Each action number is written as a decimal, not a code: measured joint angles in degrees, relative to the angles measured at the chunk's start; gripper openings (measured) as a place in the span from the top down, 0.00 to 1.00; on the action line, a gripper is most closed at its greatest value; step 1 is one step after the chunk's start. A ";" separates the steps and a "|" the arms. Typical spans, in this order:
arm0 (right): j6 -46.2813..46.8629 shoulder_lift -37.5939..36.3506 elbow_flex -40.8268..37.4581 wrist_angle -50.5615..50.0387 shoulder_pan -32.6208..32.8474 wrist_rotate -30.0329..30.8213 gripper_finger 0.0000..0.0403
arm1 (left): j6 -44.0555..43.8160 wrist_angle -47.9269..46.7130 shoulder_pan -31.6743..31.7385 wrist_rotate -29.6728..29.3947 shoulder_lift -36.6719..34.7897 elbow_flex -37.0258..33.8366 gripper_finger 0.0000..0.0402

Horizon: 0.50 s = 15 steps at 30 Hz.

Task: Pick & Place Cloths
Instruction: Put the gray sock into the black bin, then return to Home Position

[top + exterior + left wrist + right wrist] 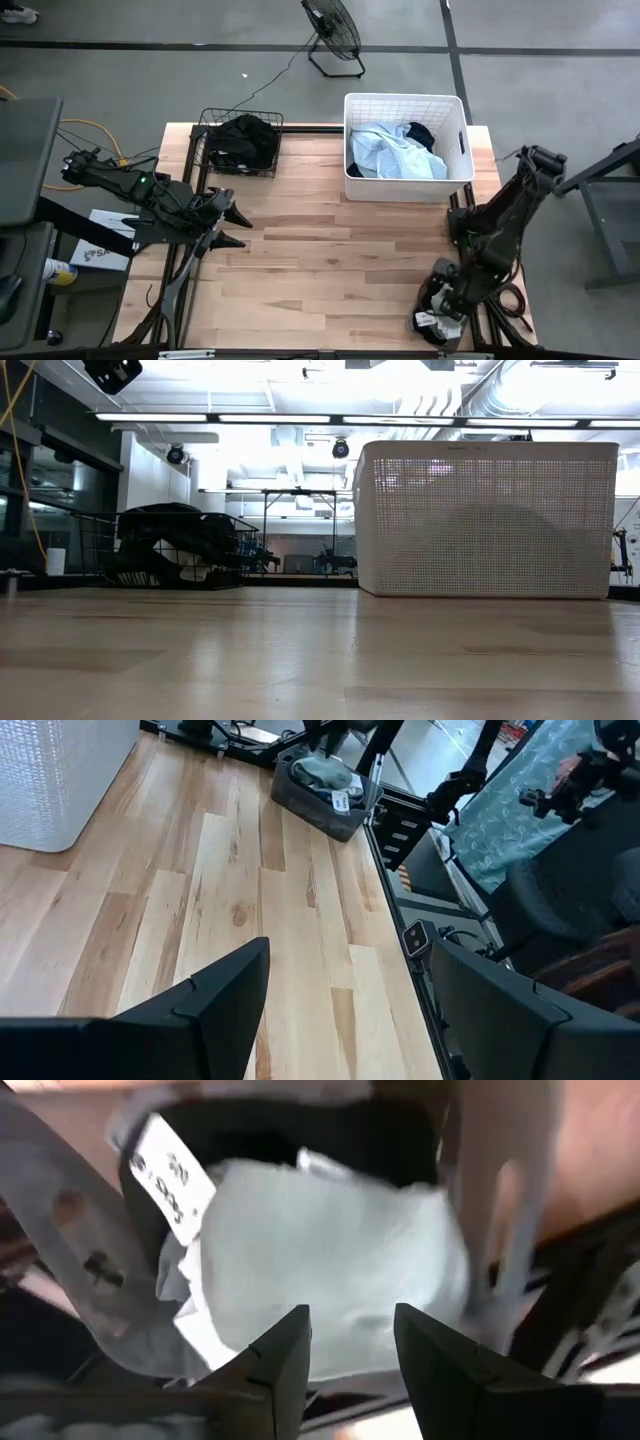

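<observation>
A pale whitish cloth (330, 1230) with a printed tag (170, 1175) lies in a small grey bin (300, 795) at the table's near right corner. My right gripper (350, 1342) is partly open, pointing down just over this cloth; it also shows in the high view (440, 318). My left gripper (238, 226) is open and empty above the table's left side. Pale blue and black cloths (395, 152) lie in the white basket (405, 100). Black cloths (245, 142) fill the black wire basket (205, 150). My right gripper comes at the pale cloth from above with its fingertips (290, 1340) close over the cloth's middle. I cannot tell whether they touch it.
The white basket (485, 520) stands at the table's far right and the wire basket (175, 550) at the far left. Bare wood (330, 260) lies between the arms. A floor fan (332, 30) stands beyond the far edge.
</observation>
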 joint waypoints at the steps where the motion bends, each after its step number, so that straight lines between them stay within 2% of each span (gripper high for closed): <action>1: 0.07 -0.95 0.02 -0.62 0.65 1.80 0.65 | -0.02 0.00 0.00 0.00 0.00 0.00 0.32; 9: 2.74 -7.86 0.01 -1.83 6.47 16.74 0.65 | -0.72 0.24 0.01 1.92 0.00 0.00 0.32; 12: 3.33 -9.80 0.00 -1.71 9.56 28.31 0.65 | -2.32 0.52 -0.01 1.68 -0.02 0.00 0.32; 15: 3.22 -11.36 0.02 -1.06 13.36 45.59 0.65 | -2.04 1.51 0.01 0.44 -0.02 0.00 0.32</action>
